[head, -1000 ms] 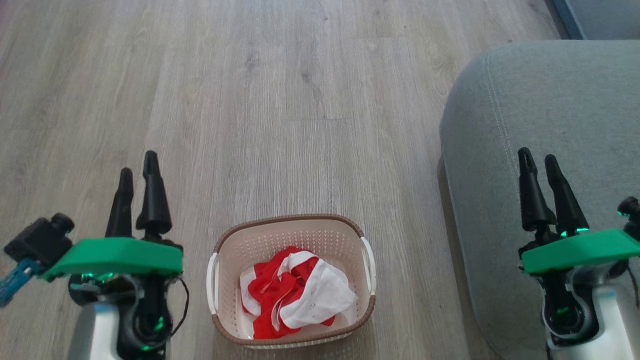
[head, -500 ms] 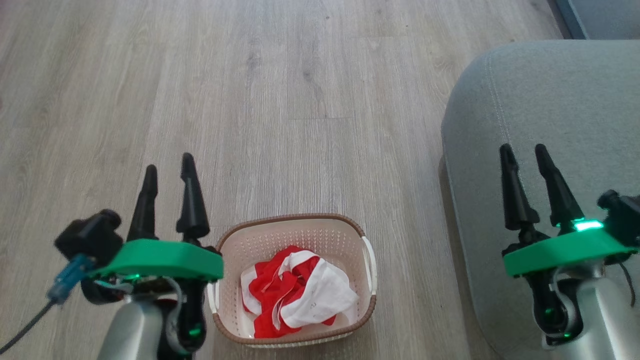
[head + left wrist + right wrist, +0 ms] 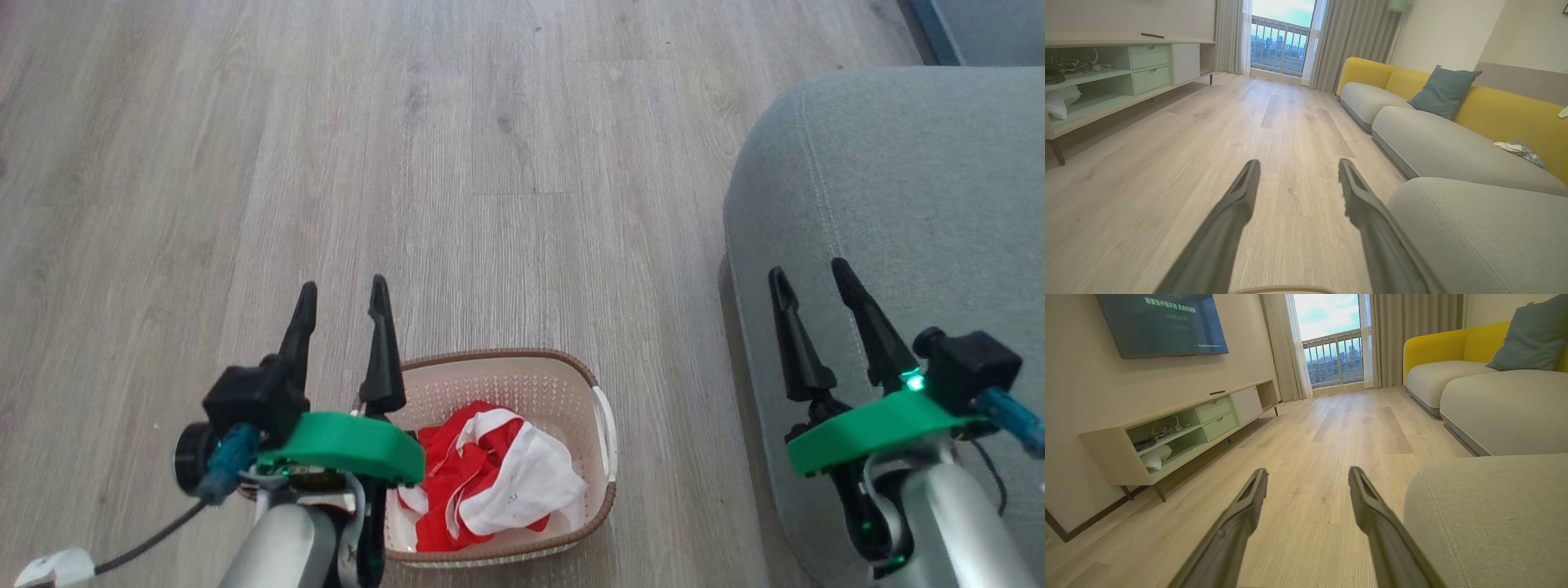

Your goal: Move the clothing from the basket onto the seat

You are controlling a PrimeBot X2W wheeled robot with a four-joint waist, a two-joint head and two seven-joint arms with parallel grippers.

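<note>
The cream basket with a brown rim sits on the wooden floor at the bottom centre of the head view. Red and white clothing lies crumpled inside it. My left gripper is open and hovers over the basket's left side, its wrist covering the left rim. A sliver of the basket's rim shows at the bottom edge of the left wrist view. My right gripper is open above the left edge of the grey-green seat, which fills the right side. Both grippers hold nothing.
Wooden floor stretches ahead of the basket. The wrist views show a low TV cabinet along the left wall, a yellow-backed sofa with a blue cushion on the right, and a balcony door at the far end.
My left arm has moved right, from beside the basket to over its left side. My right arm has shifted left toward the seat's edge. Basket and clothing have not moved.
</note>
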